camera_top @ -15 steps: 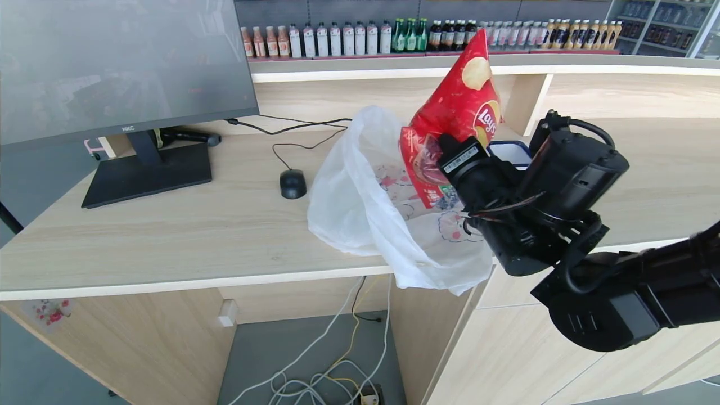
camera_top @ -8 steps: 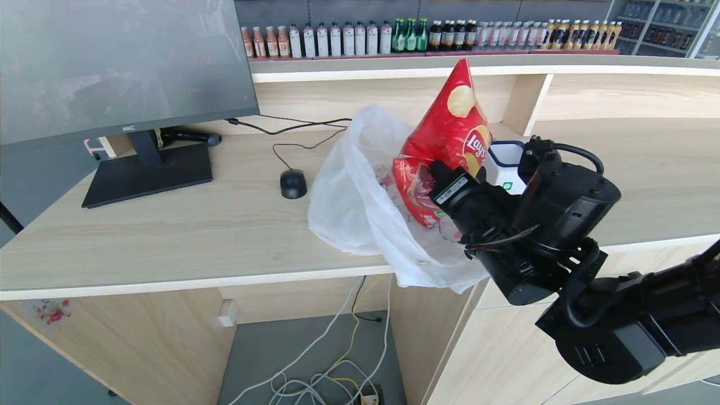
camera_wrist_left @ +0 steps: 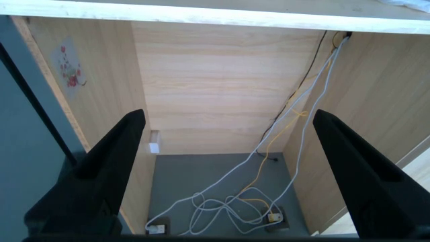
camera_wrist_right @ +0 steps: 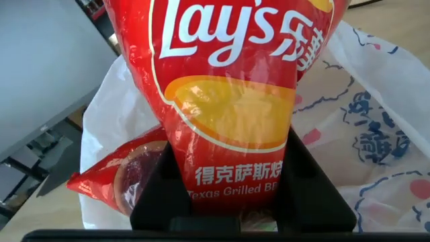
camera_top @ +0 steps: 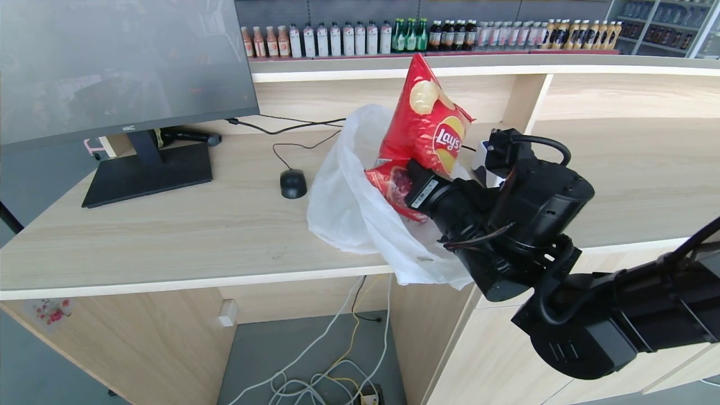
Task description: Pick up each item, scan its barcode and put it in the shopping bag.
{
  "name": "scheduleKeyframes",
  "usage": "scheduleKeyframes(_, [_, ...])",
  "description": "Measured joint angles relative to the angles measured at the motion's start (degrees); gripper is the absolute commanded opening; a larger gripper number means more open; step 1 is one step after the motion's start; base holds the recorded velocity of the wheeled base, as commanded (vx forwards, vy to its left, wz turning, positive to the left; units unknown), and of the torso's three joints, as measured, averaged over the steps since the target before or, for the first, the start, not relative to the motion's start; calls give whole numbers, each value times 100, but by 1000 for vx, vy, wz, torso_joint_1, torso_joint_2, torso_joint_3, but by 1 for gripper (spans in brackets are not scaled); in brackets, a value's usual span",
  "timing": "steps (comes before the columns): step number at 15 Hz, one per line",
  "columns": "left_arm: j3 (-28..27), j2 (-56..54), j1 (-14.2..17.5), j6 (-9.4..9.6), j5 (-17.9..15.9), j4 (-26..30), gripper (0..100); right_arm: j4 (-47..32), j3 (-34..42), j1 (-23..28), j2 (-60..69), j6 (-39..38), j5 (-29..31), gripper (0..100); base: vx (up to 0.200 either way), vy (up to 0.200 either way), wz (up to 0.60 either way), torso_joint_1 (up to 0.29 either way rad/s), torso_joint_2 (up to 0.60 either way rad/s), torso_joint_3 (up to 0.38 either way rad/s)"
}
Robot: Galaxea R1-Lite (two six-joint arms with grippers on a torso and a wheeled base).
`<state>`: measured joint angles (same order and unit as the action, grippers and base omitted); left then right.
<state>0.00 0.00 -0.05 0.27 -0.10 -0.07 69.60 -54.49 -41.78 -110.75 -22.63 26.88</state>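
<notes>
A red chip bag (camera_top: 423, 126) stands upright in my right gripper (camera_top: 413, 185), which is shut on its lower part. In the right wrist view the red chip bag (camera_wrist_right: 228, 101) sits between the dark fingers (camera_wrist_right: 158, 185). The bag hangs over the open mouth of the white plastic shopping bag (camera_top: 360, 214), which lies on the wooden counter (camera_top: 197, 230) near its front edge. The shopping bag (camera_wrist_right: 363, 128) shows behind the chips. My left gripper (camera_wrist_left: 228, 168) is open below the counter, facing cables on the floor, with nothing between its fingers.
A monitor (camera_top: 118, 62) on a black stand (camera_top: 149, 171) occupies the counter's left. A black mouse (camera_top: 293, 183) lies left of the shopping bag. A white and blue device (camera_top: 485, 163) sits behind my right wrist. Bottles (camera_top: 427, 35) line the back shelf.
My right gripper has carried the chip bag to the left and slightly down, from above the shopping bag's right side to over its opening. The bag now tilts less.
</notes>
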Motion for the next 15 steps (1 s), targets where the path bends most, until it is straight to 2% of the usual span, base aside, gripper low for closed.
scheduleKeyframes(10, [0, 0, 0, 0, 0, 0, 100, 20, 113, 289, -151, 895, -245, 0, 0, 0, 0, 0, 0, 0])
scheduleKeyframes(12, [0, 0, 2, 0, 0, 0, 100, 22, 116, 477, -146, 1111, -463, 0, 0, 0, 0, 0, 0, 0])
scheduleKeyframes(15, [0, 0, 0, -2, 0, 0, 100, -2, 96, 350, -160, 1746, -795, 0, 0, 0, 0, 0, 0, 0])
